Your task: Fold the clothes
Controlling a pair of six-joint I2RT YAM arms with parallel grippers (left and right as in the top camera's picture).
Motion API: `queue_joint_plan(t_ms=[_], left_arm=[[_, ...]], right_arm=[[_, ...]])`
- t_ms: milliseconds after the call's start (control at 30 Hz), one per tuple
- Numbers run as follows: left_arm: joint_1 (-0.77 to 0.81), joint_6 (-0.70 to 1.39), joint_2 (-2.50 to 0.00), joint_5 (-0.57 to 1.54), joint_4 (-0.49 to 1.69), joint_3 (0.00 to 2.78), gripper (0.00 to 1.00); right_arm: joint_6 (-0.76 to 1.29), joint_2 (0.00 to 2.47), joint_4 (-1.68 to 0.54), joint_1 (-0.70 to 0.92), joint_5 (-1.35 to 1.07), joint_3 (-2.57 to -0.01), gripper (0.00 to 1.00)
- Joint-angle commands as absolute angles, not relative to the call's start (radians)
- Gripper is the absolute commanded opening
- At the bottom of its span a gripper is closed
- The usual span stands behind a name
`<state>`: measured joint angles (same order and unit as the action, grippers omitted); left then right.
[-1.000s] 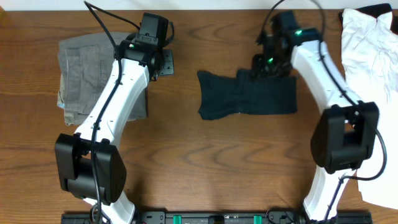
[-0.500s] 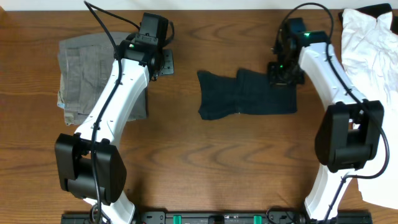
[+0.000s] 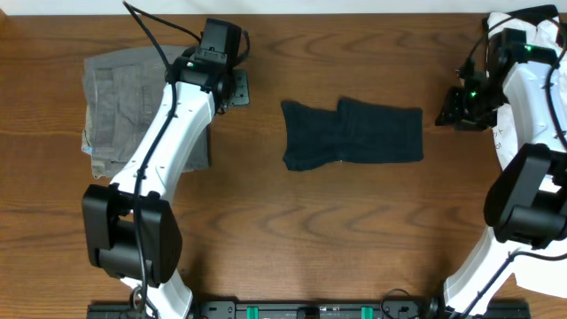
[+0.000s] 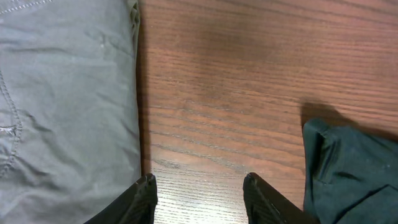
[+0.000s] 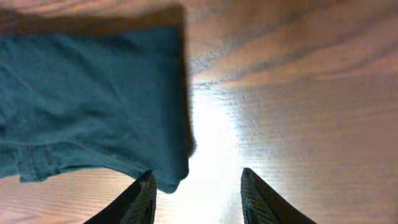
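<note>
A dark teal folded garment (image 3: 352, 133) lies flat at the table's middle. It shows in the right wrist view (image 5: 87, 99) and at the right edge of the left wrist view (image 4: 354, 168). A folded grey garment (image 3: 120, 97) lies at the left, under my left arm, and shows in the left wrist view (image 4: 62, 93). A pile of white clothes (image 3: 527, 62) lies at the far right. My left gripper (image 4: 199, 186) is open and empty over bare wood between the grey and teal garments. My right gripper (image 5: 196, 186) is open and empty just right of the teal garment.
The white pile (image 3: 540, 257) runs down the right edge to the lower right corner. Bare wood (image 3: 292, 230) lies in front of the teal garment. A black rail (image 3: 301, 310) runs along the table's front edge.
My right gripper has moved right, off the teal garment's top right corner, to the bare wood beside the white pile. The teal garment lies flat. The left arm has not moved.
</note>
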<state>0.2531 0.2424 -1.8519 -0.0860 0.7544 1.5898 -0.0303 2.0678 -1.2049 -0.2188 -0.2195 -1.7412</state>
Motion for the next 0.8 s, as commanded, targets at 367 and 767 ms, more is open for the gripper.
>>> queue_joint_plan(t_ms=[367,767], left_arm=[[0.251,0.248,-1.869,-0.098,0.758,1.576,0.52],[0.251,0.248,-1.869,-0.098,0.759,1.576,0.53]], right_arm=[[-0.107,2.054,-0.926,-0.215,-0.395,-1.479,0.54],[-0.027,2.054,-0.721,-0.214,-0.461,-1.351,0.4]])
